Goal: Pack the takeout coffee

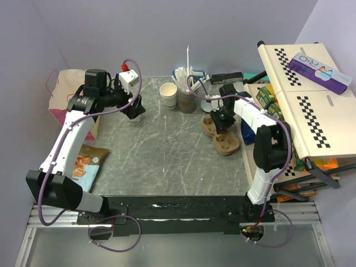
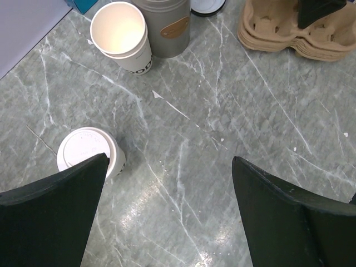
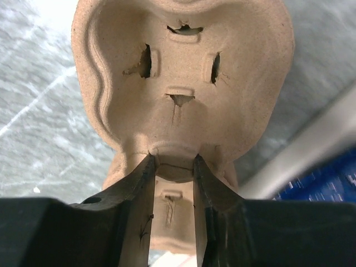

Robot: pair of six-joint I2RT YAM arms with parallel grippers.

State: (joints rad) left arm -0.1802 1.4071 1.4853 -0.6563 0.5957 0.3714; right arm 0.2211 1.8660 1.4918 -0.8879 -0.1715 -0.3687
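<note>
**Edges and room.** Pink bag [image 1: 55, 95] stands off the mat's left edge at 9 o'clock, with a snack packet [image 1: 86, 161] nearer along the same edge. The grey marble mat [image 1: 167, 161] shows a broad bare stretch from its centre to 6 o'clock, between the two arms. The far edge at 12 o'clock is crowded: an open paper cup [image 2: 118, 33] touches a grey cup [image 2: 167, 25] of straws and stirrers. The right edge, from 2 to 4 o'clock, is hemmed by a checker-marked folding board [image 1: 311, 119] carrying a purple box [image 1: 320, 69].

**Left arm** [image 1: 67, 136]. It stretches from its near base toward 10 o'clock, wrist turned down over the mat.

**Left gripper** [image 2: 168, 164]. Its fingers are spread wide and hold nothing.

**Takeout coffee cup** [image 2: 86, 150]. White-lidded and upright on the mat at 10 o'clock. In the left wrist view it sits at 9 o'clock from the claw's midpoint, just beside the left finger's tip and partly hidden behind it. It lies well apart from the right finger.

**Cardboard tray** [image 3: 183, 83]. Brown, two wells, on the mat at 3 o'clock, near the right edge.

**Right gripper** [image 3: 173, 167]. Its fingers are pinched on the raised ridge between the tray's two wells, one on each side and touching it.

**Right arm** [image 1: 261, 133]. Elbow raised, forearm angled in toward 2 o'clock, wrist pointing down at the tray.
</note>
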